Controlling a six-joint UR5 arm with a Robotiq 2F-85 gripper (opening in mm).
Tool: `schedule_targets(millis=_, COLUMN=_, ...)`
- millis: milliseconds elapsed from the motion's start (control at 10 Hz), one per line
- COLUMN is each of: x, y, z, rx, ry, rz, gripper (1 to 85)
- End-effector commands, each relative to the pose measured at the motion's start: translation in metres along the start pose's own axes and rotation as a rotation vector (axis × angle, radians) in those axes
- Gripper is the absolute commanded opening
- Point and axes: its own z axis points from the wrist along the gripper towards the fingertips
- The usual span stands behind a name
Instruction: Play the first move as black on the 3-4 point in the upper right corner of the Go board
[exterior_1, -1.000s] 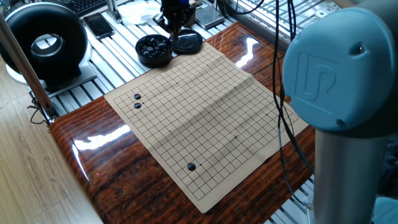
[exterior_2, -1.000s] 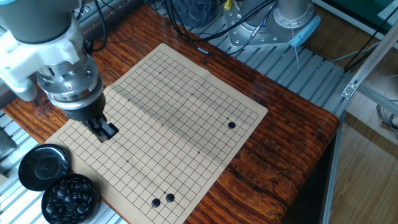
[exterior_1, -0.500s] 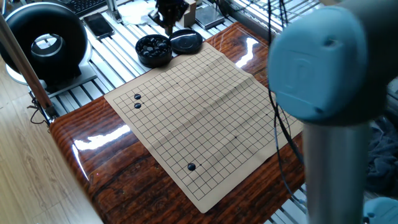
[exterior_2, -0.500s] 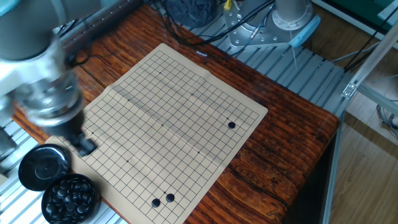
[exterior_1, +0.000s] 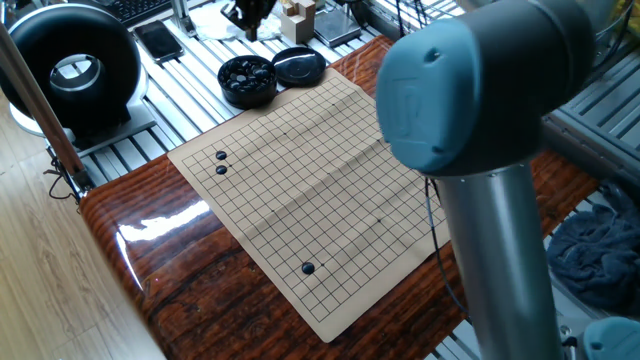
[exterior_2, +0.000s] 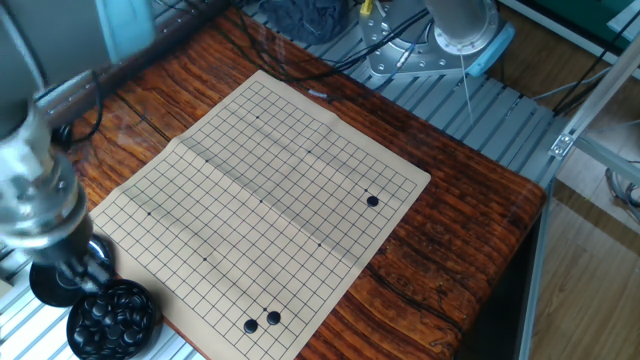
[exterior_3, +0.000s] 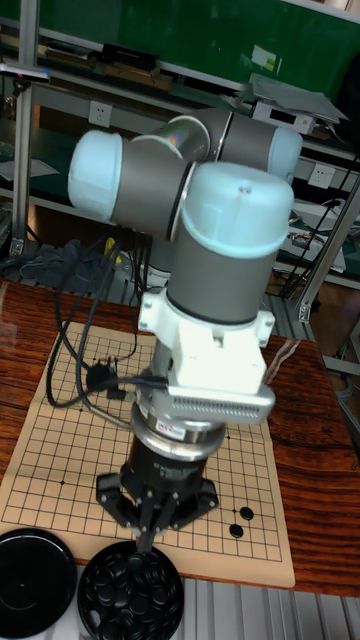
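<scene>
Your pincer (exterior_3: 150, 540) hangs just above the round black bowl of black stones (exterior_3: 130, 597), its fingers close together, though you cannot tell whether they hold a stone. Beside that bowl lies its flat black lid (exterior_3: 35, 583), both at the edge of the tan paper Go board (exterior_2: 270, 200). The board rests on your glossy reddish wooden table (exterior_1: 180, 270) with three black stones (exterior_2: 372, 201) already on it.

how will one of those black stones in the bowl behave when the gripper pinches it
The black stones look small, rounded and glossy, so one will probably slip between the fingertips. They are heaped loosely in the bowl, so neighbours will likely shift. The gripper is right over the heap; a stone dropped on the Go board might skid or roll.
</scene>
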Motion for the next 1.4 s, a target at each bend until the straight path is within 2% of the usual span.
schedule_targets(millis=0, x=-0.024, y=0.017, z=0.02, rx=-0.027, ry=-0.052, rz=-0.041, gripper=11.3)
schedule_targets(millis=100, x=-0.027, y=0.025, z=0.021, rx=-0.066, ry=-0.062, rz=-0.001, gripper=15.7)
schedule_targets(millis=200, x=-0.027, y=0.025, z=0.018, rx=-0.088, ry=-0.059, rz=0.026, gripper=18.0)
schedule_targets(millis=400, x=-0.026, y=0.016, z=0.017, rx=-0.092, ry=-0.049, rz=0.065, gripper=22.0)
schedule_targets(millis=600, x=-0.021, y=0.013, z=0.023, rx=-0.115, ry=-0.048, rz=0.066, gripper=23.0)
schedule_targets(millis=700, x=-0.017, y=0.014, z=0.026, rx=-0.136, ry=-0.041, rz=0.062, gripper=25.3)
schedule_targets(millis=800, x=-0.009, y=0.023, z=0.028, rx=-0.18, ry=-0.021, rz=0.075, gripper=30.0)
schedule_targets(millis=900, x=-0.001, y=0.023, z=0.031, rx=-0.183, ry=-0.002, rz=0.087, gripper=31.3)
schedule_targets(millis=1100, x=0.007, y=0.029, z=0.039, rx=-0.2, ry=0.001, rz=0.111, gripper=31.3)
schedule_targets(millis=1300, x=0.017, y=0.029, z=0.044, rx=-0.192, ry=0.02, rz=0.113, gripper=31.3)
